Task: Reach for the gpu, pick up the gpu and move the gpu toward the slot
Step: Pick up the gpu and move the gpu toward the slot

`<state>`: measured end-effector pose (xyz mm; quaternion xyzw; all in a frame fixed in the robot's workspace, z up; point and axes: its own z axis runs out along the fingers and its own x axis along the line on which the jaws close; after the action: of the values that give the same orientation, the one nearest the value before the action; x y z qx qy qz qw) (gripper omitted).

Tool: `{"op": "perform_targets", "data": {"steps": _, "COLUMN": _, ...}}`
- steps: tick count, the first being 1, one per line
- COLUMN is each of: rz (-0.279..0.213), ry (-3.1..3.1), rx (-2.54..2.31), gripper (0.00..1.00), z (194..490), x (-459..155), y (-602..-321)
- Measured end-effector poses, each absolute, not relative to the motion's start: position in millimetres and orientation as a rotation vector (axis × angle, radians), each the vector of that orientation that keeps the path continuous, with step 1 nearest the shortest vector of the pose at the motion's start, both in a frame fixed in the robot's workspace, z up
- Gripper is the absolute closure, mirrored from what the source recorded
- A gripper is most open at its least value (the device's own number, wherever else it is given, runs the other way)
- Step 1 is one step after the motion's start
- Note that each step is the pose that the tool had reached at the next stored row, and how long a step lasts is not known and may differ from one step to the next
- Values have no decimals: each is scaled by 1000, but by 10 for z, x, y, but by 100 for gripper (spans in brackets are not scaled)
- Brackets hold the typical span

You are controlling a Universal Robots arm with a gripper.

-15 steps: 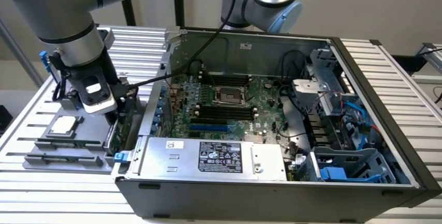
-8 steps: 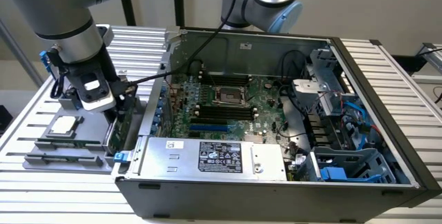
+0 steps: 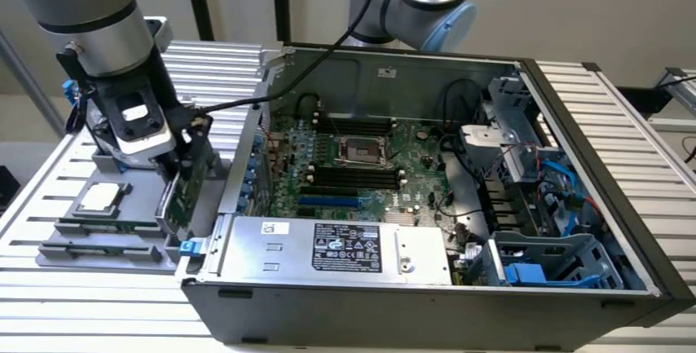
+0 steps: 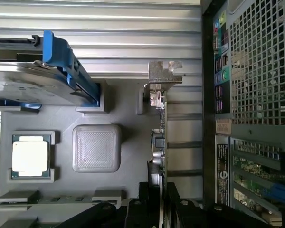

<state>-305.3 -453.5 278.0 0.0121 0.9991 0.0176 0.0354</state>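
The gpu [image 3: 178, 203] stands on edge in the grey holder tray [image 3: 65, 249] beside the open computer case, at the exterior view's left. In the wrist view the gpu [image 4: 160, 137] is a thin dark line with its silver bracket [image 4: 164, 74] at the far end. My gripper [image 3: 181, 175] comes down on it from above. One finger sits on each face of the card, and the gripper [image 4: 160, 189] is shut on its near end. The card's lower edge is still down at the tray. The blue slot [image 3: 332, 203] lies on the motherboard inside the case.
The tray also holds a CPU [image 4: 31, 157], a silver hard drive in a blue frame [image 4: 42, 80] and memory sticks [image 4: 57, 198]. The case wall [image 3: 241, 169] rises right next to the gpu. A power supply [image 3: 326, 247] fills the case's front. A second arm [image 3: 419, 2] stands behind it.
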Motion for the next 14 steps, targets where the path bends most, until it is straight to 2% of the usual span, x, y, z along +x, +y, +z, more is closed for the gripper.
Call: {"op": "perform_targets", "data": {"steps": 14, "rz": 61, "ry": 3070, "rx": 37, "gripper": 74, "z": 3383, "x": -3035, "y": -4535}}
